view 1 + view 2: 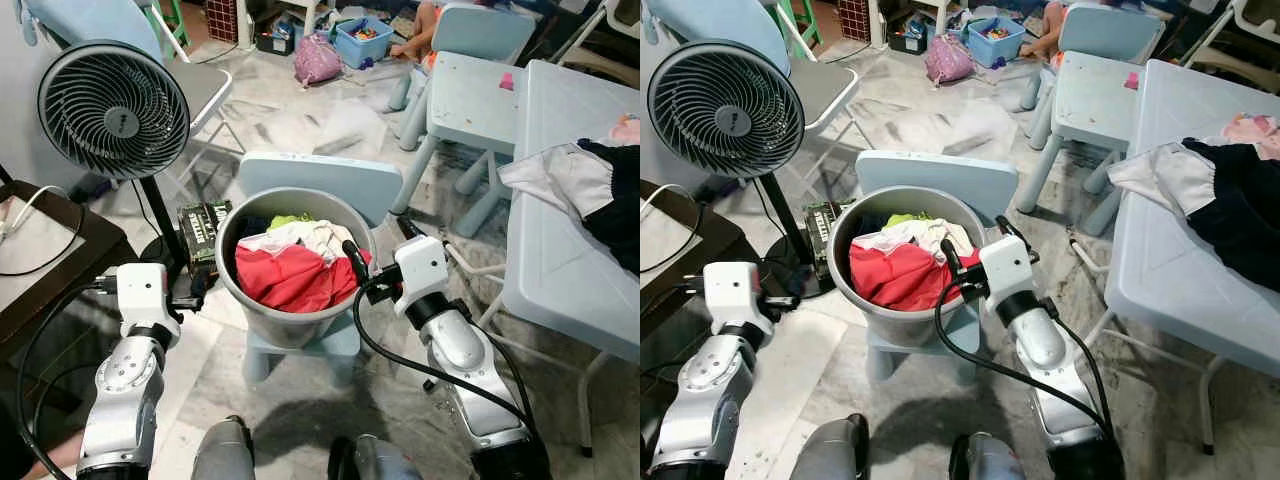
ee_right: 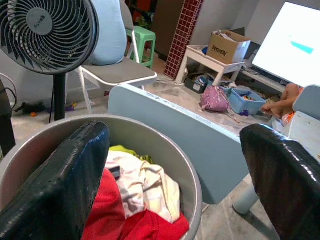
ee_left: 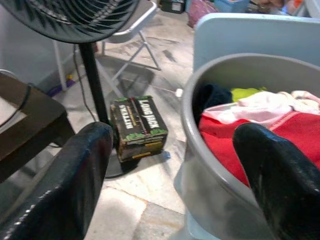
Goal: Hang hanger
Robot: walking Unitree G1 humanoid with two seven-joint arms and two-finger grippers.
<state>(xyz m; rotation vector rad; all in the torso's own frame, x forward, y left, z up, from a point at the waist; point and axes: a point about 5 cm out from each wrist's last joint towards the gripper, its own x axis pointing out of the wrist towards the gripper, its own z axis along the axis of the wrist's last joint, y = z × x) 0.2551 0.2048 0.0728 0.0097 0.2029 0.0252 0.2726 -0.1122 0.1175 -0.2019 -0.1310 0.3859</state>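
Note:
A grey bucket (image 1: 224, 248) stands on a small light blue chair (image 1: 320, 180) right in front of me. It is full of laundry, with a red garment (image 1: 290, 277) on top and a white and pink cloth (image 1: 303, 237) behind it. My left gripper (image 1: 195, 292) is open and hovers just outside the bucket's left wall (image 3: 210, 195). At the bucket's right rim my right gripper (image 1: 380, 248) is open too, one finger (image 2: 60, 180) over the clothes and the other outside the rim. Neither gripper holds anything.
A black standing fan (image 1: 113, 110) and a green-black box (image 1: 200, 228) are left of the bucket. A dark table (image 1: 40, 265) is at my left. To the right, a light blue table (image 1: 560, 270) carries clothes (image 1: 600, 185). A person's leg (image 1: 420, 35) shows far back.

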